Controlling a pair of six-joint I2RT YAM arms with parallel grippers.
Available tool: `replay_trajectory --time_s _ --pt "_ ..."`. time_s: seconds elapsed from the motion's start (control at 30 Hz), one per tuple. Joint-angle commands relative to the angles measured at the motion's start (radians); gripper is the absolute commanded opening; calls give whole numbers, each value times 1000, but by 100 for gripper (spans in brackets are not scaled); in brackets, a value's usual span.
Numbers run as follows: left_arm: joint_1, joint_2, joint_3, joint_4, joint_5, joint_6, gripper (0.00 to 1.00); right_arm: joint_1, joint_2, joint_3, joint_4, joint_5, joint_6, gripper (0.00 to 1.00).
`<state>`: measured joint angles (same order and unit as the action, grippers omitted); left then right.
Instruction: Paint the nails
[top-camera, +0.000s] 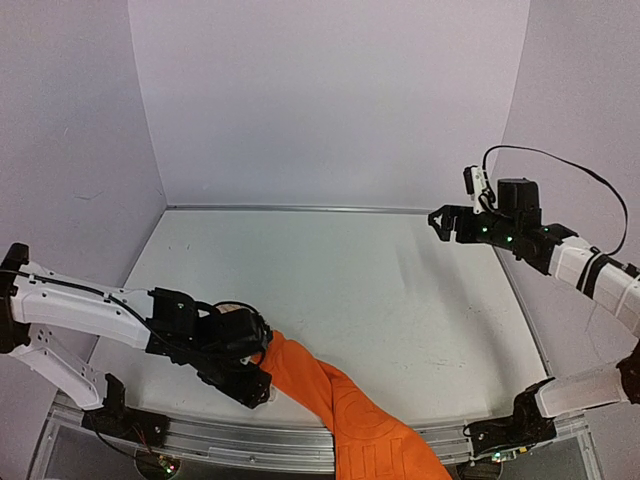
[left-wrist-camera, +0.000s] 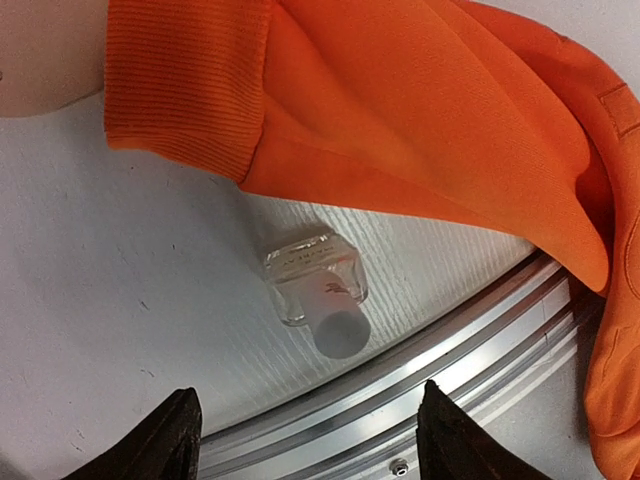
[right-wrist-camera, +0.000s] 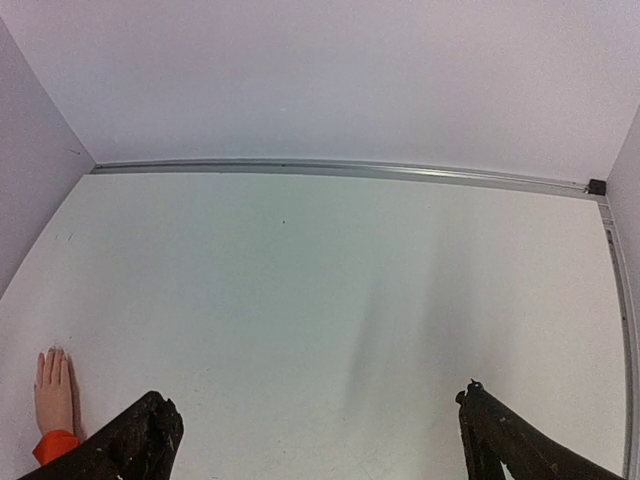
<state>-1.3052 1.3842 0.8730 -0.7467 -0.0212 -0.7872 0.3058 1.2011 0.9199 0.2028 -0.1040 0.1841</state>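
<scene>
Left end effector spread near a small bottle; right one wide and empty.

My left end effector (left-wrist-camera: 308, 392) hangs with its fingers apart, touching nothing. A small clear bottle (left-wrist-camera: 318, 292) with a white cap sits on the surface (right-wrist-camera: 300, 300) just ahead of it, with the orange sleeve (left-wrist-camera: 400, 110) beyond. My right end effector (right-wrist-camera: 315, 410) is raised, spread wide and holds nothing. The nails (right-wrist-camera: 55, 351), barely visible, tip the pale hand (right-wrist-camera: 52, 388) lying flat beside its left finger.

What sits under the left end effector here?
A small clear glass bottle with a white cap, on the white table beside the orange fabric sleeve. What the sleeve covers is hidden.
</scene>
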Motion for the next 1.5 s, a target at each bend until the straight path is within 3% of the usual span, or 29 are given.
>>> replay_trajectory --time_s 0.0,0.53,0.9,1.33,1.47 --pt "-25 48 96 -53 -70 -39 70 56 25 12 56 29 7 98" --pt "-26 187 218 -96 -132 -4 45 128 54 23 65 67 5 98" --pt "-20 231 246 -117 -132 3 35 148 57 25 63 64 2 98" --pt "-14 271 262 -122 -110 17 31 165 60 29 57 81 -3 98" --pt "-13 275 264 -123 -111 19 22 170 61 26 56 82 -3 98"
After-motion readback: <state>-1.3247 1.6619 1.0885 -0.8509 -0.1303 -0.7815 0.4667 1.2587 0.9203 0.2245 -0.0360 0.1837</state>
